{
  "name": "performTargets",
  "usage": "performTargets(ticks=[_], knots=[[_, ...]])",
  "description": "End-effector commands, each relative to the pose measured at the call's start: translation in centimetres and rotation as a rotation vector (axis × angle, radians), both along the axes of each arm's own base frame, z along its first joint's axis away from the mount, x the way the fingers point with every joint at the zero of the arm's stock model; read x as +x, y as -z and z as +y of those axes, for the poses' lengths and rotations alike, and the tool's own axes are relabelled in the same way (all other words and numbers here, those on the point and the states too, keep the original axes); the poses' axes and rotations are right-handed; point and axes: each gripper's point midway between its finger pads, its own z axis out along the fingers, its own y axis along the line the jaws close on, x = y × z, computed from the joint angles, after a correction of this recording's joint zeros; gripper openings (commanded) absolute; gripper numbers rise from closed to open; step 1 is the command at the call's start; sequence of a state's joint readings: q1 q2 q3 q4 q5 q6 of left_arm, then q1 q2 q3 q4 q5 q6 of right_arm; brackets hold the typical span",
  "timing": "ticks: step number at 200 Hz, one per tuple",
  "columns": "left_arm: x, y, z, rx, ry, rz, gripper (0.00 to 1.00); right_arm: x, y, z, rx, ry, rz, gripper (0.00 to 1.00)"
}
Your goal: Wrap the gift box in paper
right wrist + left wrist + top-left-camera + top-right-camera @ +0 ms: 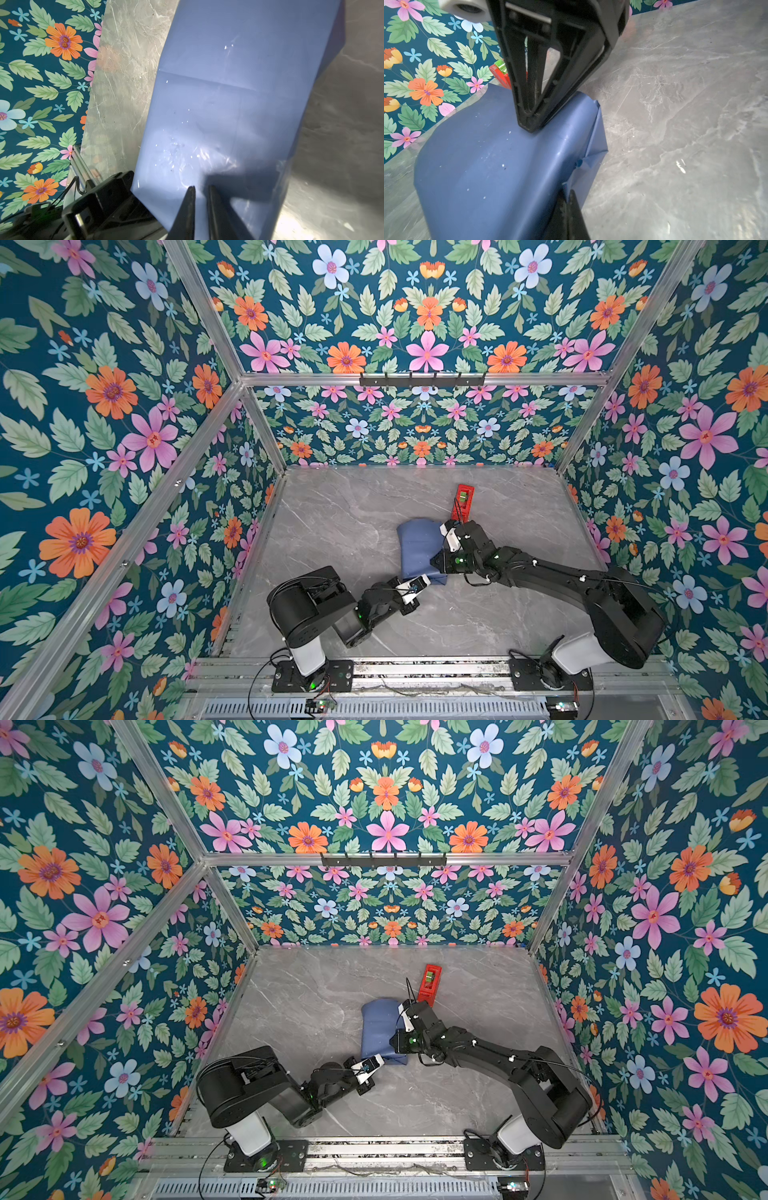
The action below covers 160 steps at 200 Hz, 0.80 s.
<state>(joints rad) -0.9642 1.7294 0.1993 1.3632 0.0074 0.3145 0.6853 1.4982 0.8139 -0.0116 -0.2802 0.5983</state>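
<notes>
Left gripper (569,197) is closed on the paper (417,547) at its near edge; this paper lies slate side up, bundled in the middle of the grey marble table (332,522), with the gift box hidden. Right gripper (530,124), jaws a thin gap apart, presses its top. Red tape dispenser (463,502) stands just beyond; floral walls (124,406) enclose the table, which is free at the left

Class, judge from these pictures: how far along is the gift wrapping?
Done: the paper hides the gift box completely; no green shows. In hand: the right gripper presses the top while the left gripper, jaws shut, sits at the crumpled near end. Left, likely: flattening the end folds and taping; the red tape dispenser stands aside.
</notes>
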Motion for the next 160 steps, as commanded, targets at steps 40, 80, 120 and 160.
performTargets(ticks=[40,80,120,160], knots=[[-0.4,-2.0,-0.3,-0.134,-0.002,0.059,0.00,-3.2,2.3,-1.5,-0.057,-0.052,0.098,0.16],[-0.7,-1.7,-0.1,-0.143,-0.006,0.086,0.00,-3.4,0.4,-0.8,-0.035,-0.106,0.025,0.16],[-0.7,-1.1,0.0,-0.135,-0.009,0.100,0.00,-3.6,-2.0,-1.2,-0.093,-0.160,-0.111,0.32],[-0.8,-0.9,0.1,-0.132,-0.006,0.107,0.00,-3.9,-1.5,-4.0,-0.258,-0.130,-0.241,0.52]])
